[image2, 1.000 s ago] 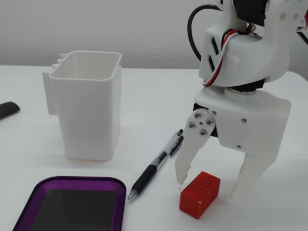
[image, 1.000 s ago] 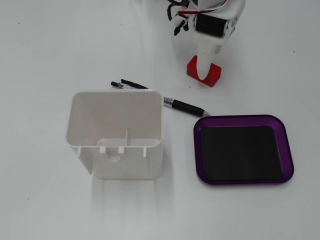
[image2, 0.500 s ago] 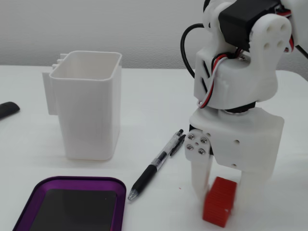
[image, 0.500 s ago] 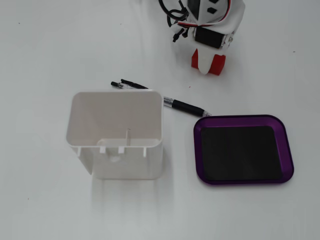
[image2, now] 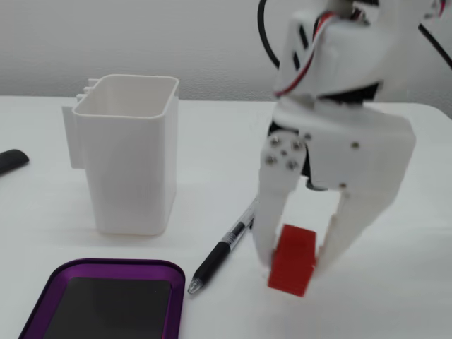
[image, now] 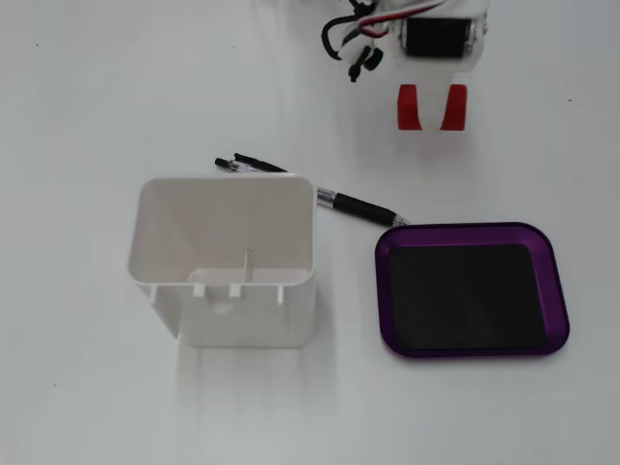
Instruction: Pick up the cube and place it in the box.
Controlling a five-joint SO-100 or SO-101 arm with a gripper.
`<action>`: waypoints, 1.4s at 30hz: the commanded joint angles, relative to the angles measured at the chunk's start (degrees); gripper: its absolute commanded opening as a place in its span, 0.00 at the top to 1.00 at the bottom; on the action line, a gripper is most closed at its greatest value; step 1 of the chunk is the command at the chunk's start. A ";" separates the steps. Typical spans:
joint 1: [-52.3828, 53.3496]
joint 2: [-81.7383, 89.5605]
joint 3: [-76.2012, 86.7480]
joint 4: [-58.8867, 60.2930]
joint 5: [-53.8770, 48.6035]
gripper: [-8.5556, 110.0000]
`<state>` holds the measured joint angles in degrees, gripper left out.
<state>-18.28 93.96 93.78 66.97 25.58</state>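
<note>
The small red cube (image2: 292,259) sits at table level between my two white fingers, right of the pen. My gripper (image2: 295,263) points straight down with its jaws closed against both sides of the cube. In the top-down fixed view the cube (image: 408,107) shows as two red patches at the top, with a white part of the gripper (image: 432,108) across its middle. The purple-rimmed tray with a black floor (image: 465,230) lies empty at the lower right of that view, and at the lower left of the side fixed view (image2: 106,265). I cannot tell whether the cube is off the table.
A tall white open-topped container (image: 228,262) stands left of the tray; it also shows in the side fixed view (image2: 127,155). A black pen (image: 358,205) lies between container, tray and cube, and shows in the side view (image2: 222,251). A dark object (image2: 10,161) lies at the far left edge.
</note>
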 commanded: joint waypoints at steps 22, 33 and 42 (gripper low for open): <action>-0.18 -20.83 -17.58 -28.83 -23.38 0.93; 0.00 -25.40 -17.67 -33.31 -29.71 0.93; 2.90 -24.79 -17.67 -32.43 -29.71 0.84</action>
<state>-16.26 67.50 79.10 34.80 -3.87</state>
